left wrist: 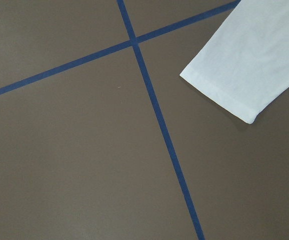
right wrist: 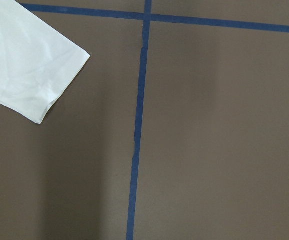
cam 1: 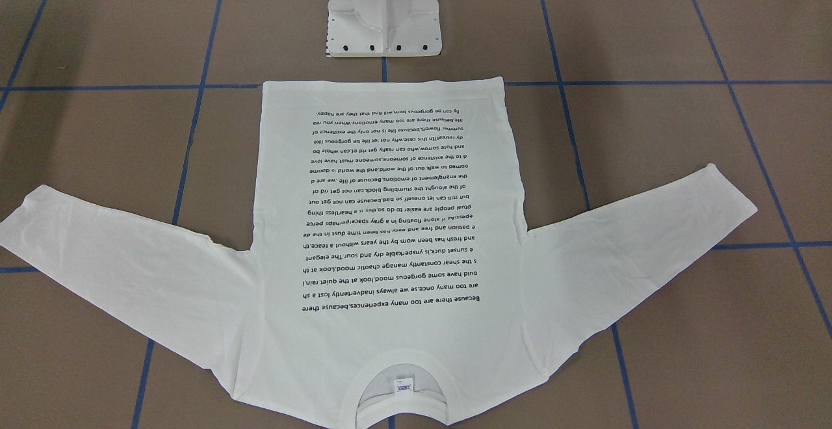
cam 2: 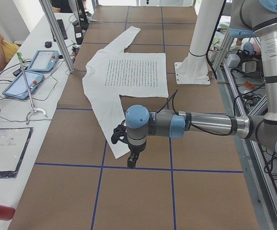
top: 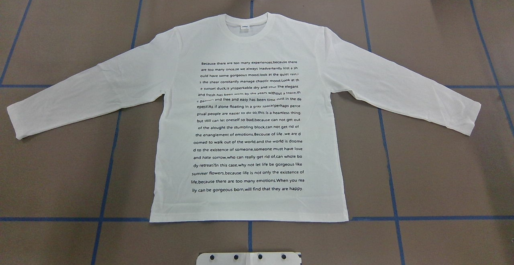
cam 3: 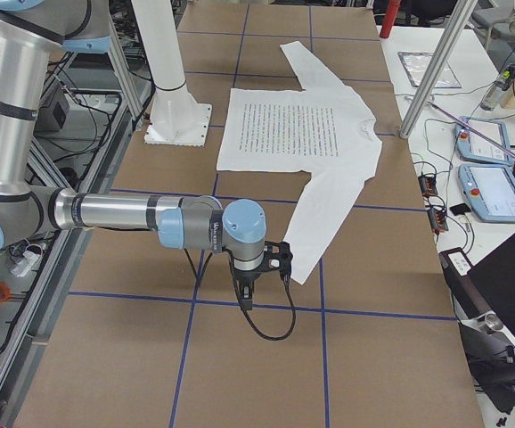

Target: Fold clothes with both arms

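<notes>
Exterior left view: the left claw (cam 2: 132, 162) hangs above the surface (top: 441, 168), pointing down, near the closest sleeve cuff (left wrist: 219, 95) but apart from it. Whether it is spread or pressed together cannot be told from this angle. Exterior right view gives the same finding for the right claw (cam 3: 247, 292), which sits near the opposite cuff (right wrist: 59, 85), its state likewise not determinable. Neither claw appears to hold any cloth, though the side views are poor on this point.

The white T-shirt (top: 249, 128) lies flat on the surface, print side up. Its collar points away from the robot, its hem lies along a blue tape line (top: 441, 218), and both sleeves are spread outward.

Assessment: no fold has begun, and the step in hand is the approach to the cuffs. To do it well, each claw should descend squarely onto its cuff edge and pinch both layers. The two should then lift together and evenly, carrying the sleeves inward across the body without dragging or wrinkling the torso.
</notes>
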Available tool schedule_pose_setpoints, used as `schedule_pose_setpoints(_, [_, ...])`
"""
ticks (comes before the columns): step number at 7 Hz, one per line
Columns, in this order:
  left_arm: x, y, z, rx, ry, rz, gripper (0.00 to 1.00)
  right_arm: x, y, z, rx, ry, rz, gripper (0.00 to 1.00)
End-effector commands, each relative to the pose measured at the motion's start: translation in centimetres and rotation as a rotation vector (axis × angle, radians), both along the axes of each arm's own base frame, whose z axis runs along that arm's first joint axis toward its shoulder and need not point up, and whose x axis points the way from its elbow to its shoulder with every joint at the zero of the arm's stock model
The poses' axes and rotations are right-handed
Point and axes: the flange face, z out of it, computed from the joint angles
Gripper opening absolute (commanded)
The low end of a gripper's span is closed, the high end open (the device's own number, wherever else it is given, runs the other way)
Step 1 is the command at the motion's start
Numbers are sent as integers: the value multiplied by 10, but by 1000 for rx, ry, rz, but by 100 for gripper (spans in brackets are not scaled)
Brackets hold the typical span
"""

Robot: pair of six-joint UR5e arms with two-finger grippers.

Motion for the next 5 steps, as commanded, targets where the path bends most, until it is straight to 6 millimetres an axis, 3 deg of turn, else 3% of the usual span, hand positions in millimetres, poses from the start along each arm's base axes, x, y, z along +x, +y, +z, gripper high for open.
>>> schedule_pose_setpoints(1, [0, -1, -2, 3, 0, 0, 100, 0, 1, 1, -2, 1, 0, 100])
schedule_pose_setpoints(5, [0, -13, -39, 135, -7, -1, 100, 0, -8, -16, 45, -3, 0, 100])
